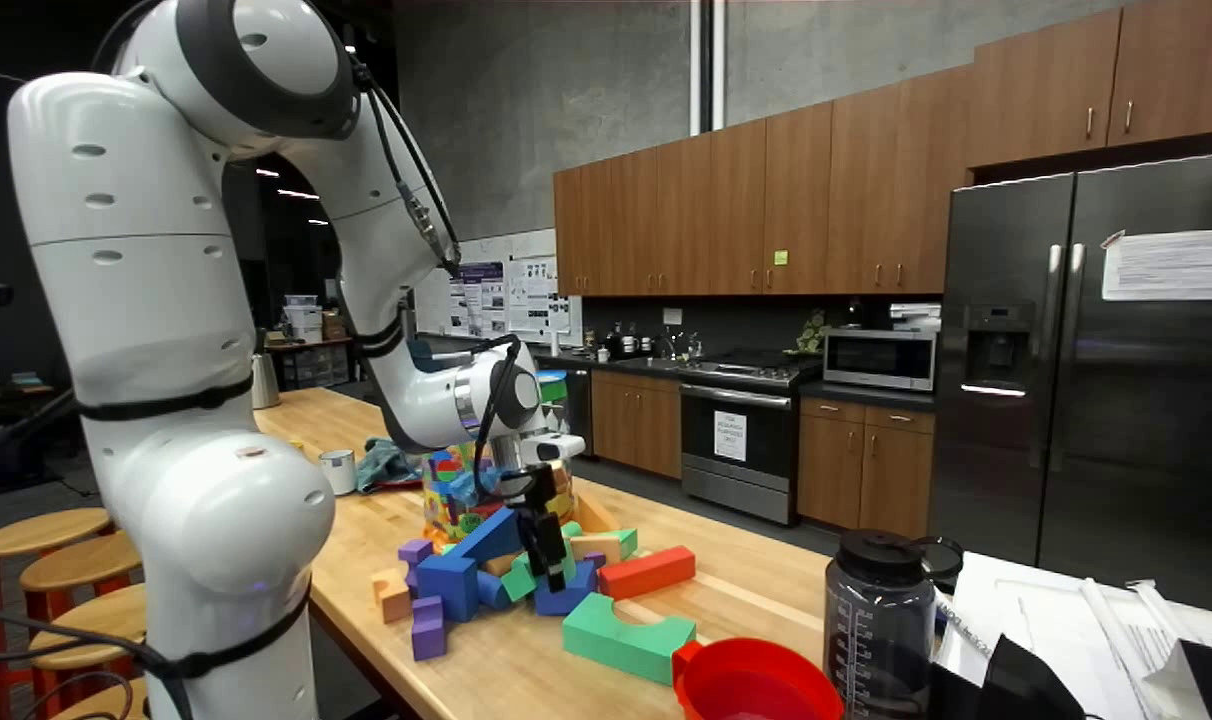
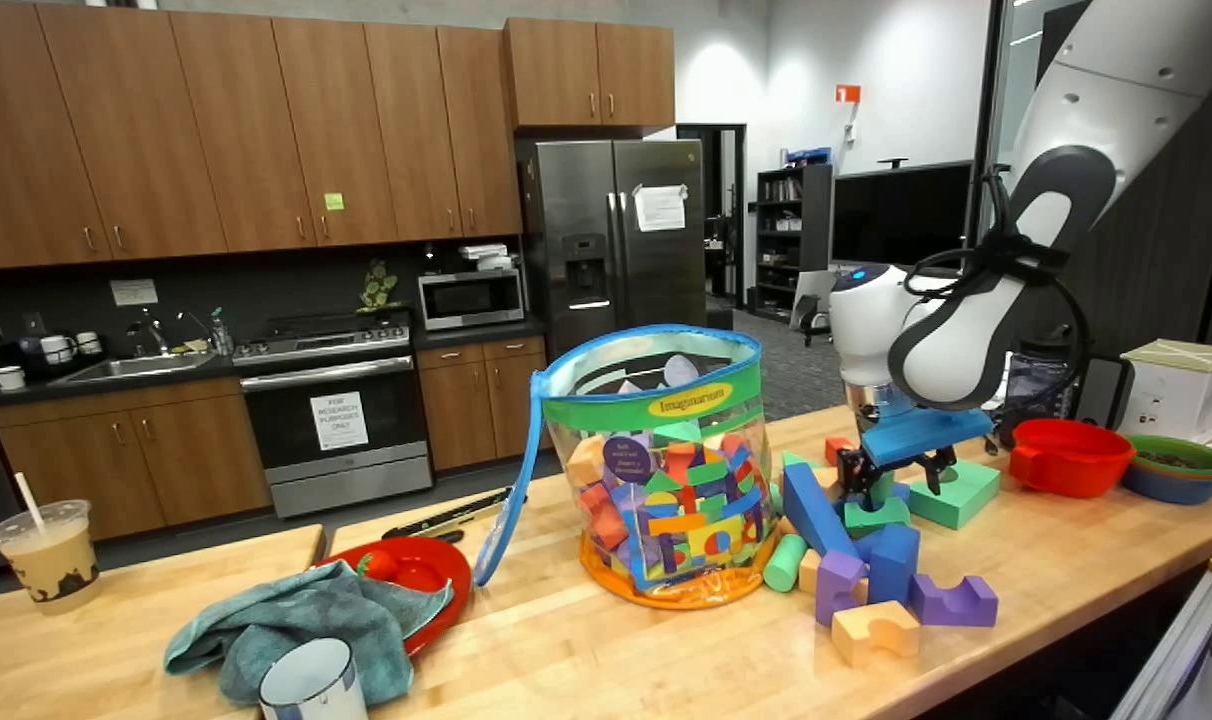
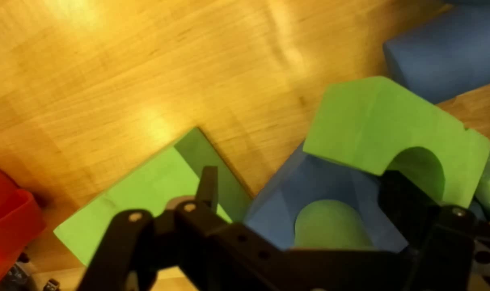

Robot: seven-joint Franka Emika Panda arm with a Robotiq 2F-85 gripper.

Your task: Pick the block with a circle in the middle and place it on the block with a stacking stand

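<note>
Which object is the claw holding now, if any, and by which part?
Nothing is held: the claw is open; the wrist view shows gaps on both sides of the green cylinder.

Bag (image 2: 606,413) reads "Imaginarium", sign (image 2: 338,423) on oven (image 2: 388,412) "FOR RESEARCH PURPOSES ONLY".

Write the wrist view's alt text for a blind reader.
Open gripper, with a blue block and rounded green piece showing between its fingers. Notched green block at right; another green block and red container at left, on a wooden tabletop.
</note>
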